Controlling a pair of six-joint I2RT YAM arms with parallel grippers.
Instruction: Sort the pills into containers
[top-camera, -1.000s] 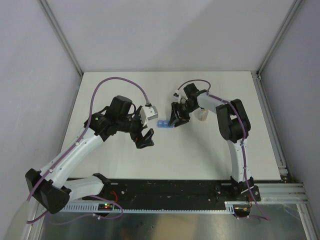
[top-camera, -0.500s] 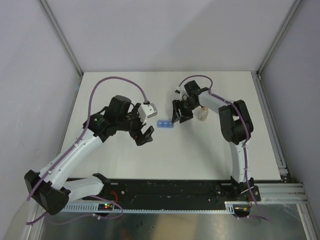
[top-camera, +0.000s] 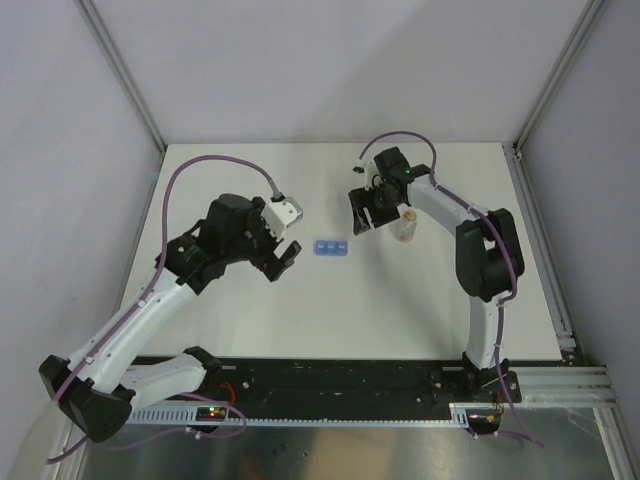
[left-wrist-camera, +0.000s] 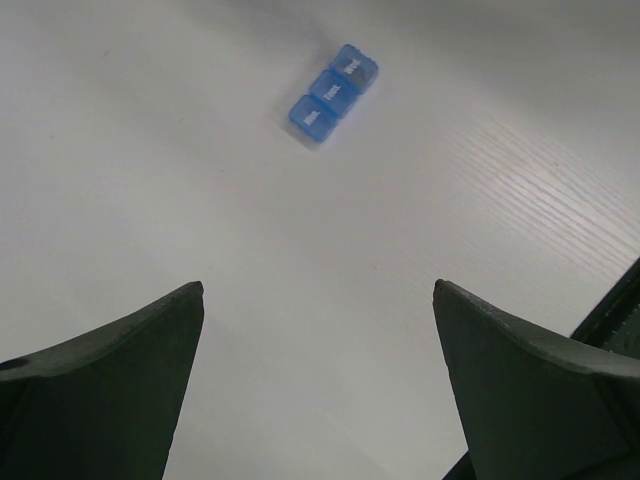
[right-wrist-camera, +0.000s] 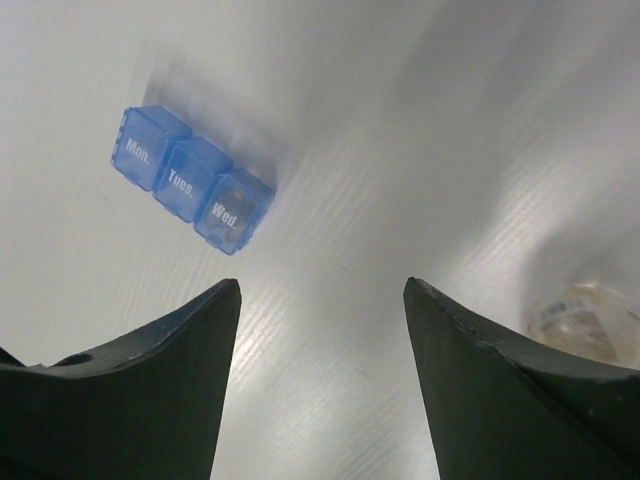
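Left pincer (top-camera: 281, 262) first: spread as wide as can be, nothing between its fingers (left-wrist-camera: 110, 390). Hovers over the white table (top-camera: 300, 320) left of centre, touching nothing, aimed rightward. Through its own wrist camera, only bare tabletop in the gap, with the blue strip well beyond the fingertips and lying on a slant.

Then the containers (top-camera: 331, 247), near the middle of the table between the two pincers and closer to the right one. One translucent blue strip of three joined square compartments, flat on the table, long side running left to right in the overhead view. Seen from the right wrist, white lettering on the lids: Mon., Tues., Wed. Looks greyer and darker at the Wed. compartment than at the other two; cannot tell why. Touched by neither pincer.

Next the right pincer (top-camera: 365, 218), just right of the strip and a little farther back, pointing down at the table. Parted a fair way and holding nothing — plain tabletop between its two dark fingers (right-wrist-camera: 150, 390) in the wrist view, the strip lying apart beyond the left one.

Last, a small clear vial (top-camera: 404, 228) just beside that pincer on its right, standing on the table. Shows only as a blur past the finger in the right wrist view; contents not clear enough to call.
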